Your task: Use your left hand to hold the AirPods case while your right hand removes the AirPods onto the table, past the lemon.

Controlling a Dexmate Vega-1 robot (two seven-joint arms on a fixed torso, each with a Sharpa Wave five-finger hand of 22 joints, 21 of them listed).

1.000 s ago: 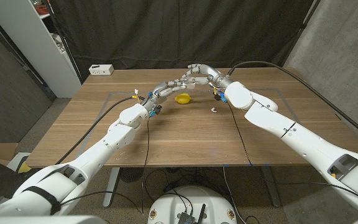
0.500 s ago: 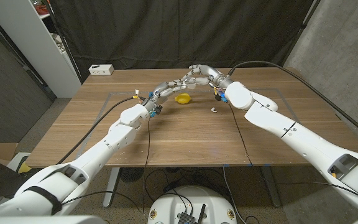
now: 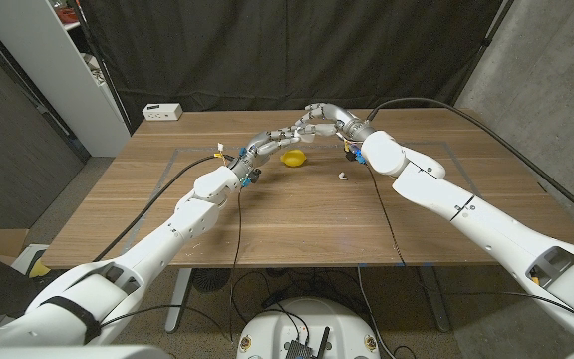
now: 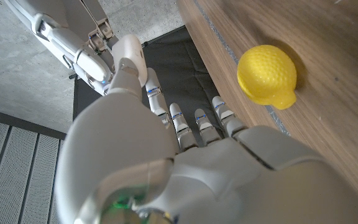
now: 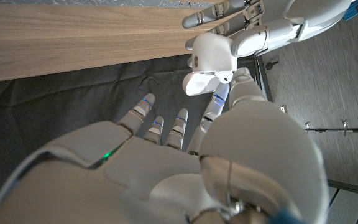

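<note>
The white AirPods case (image 5: 209,61) hangs with its lid open, held in the fingers (image 5: 229,25) of my left hand (image 3: 265,144), above the table behind the lemon (image 3: 292,158). My right hand (image 3: 319,114) meets it from the other side, with its thumb (image 5: 244,87) up against the case. Whether it holds an earbud is hidden. One white AirPod (image 3: 343,177) lies on the wood to the right of the lemon. In the left wrist view the yellow lemon (image 4: 267,76) sits on the table beside my left hand (image 4: 185,162). My right hand (image 5: 166,162) curls its fingers above the case.
A white box (image 3: 162,112) sits at the table's (image 3: 267,224) back left corner. A white cabinet (image 3: 68,70) stands off the table's left side. Cables run along both arms. A dark curtain hangs behind the table.
The two hands stay joined over the lemon. My right hand has edged slightly to the right; the lemon and the loose AirPod have not moved.
</note>
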